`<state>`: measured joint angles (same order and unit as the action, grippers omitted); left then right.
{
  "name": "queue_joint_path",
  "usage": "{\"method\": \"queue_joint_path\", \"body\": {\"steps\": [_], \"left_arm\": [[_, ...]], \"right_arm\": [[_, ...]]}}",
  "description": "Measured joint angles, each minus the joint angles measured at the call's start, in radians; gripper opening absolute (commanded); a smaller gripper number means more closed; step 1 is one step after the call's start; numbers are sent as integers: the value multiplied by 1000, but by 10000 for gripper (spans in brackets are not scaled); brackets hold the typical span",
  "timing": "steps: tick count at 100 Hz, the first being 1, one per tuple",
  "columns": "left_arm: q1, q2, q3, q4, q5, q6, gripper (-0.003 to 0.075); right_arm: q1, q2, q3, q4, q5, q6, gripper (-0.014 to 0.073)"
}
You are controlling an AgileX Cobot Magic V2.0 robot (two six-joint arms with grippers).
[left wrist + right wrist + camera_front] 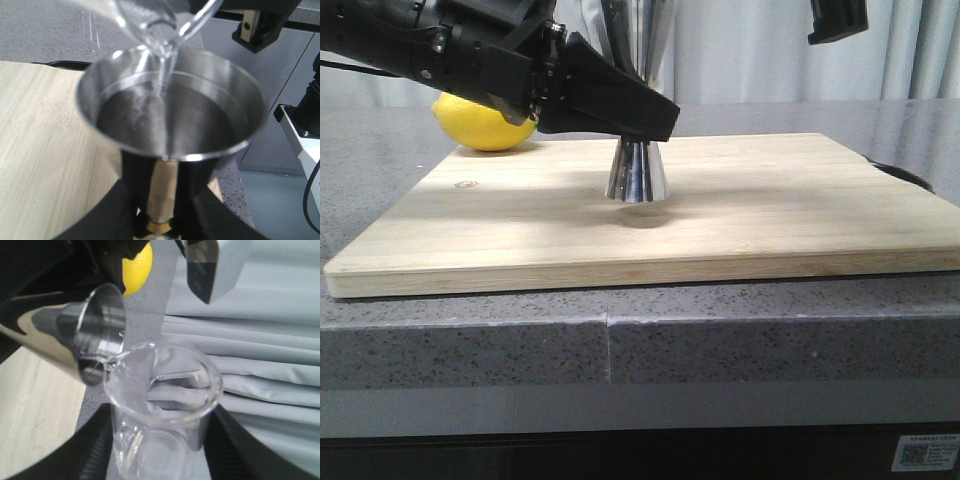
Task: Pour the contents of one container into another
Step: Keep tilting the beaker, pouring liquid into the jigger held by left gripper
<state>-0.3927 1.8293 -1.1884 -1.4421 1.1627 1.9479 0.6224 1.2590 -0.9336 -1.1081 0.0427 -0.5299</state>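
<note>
The steel jigger (637,172) stands upright on the wooden board, my left gripper (620,110) shut on its narrow waist. The left wrist view looks down into the jigger's cup (125,80), which holds clear liquid. Black fingers (135,200) clamp beside the gold band (160,227). The glass beaker (160,410) is tilted, its lip over the jigger (95,340). A thin clear stream (162,75) runs from the beaker's lip (155,25) into the cup. My right gripper (160,450) is shut on the beaker's body. In the front view the beaker is out of frame.
A yellow lemon (485,125) lies at the back left corner of the board (770,220). The board rests on a grey speckled counter (720,330). A dark round rim (905,175) shows past the board's right edge. Grey curtains hang behind.
</note>
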Motion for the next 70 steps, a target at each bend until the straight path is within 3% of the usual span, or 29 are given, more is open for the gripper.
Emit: {"method": "queue_joint_path", "body": {"steps": [70], "left_arm": [[0, 0, 0, 0, 0, 0, -19]], "right_arm": [[0, 0, 0, -69, -9, 0, 163]]}}
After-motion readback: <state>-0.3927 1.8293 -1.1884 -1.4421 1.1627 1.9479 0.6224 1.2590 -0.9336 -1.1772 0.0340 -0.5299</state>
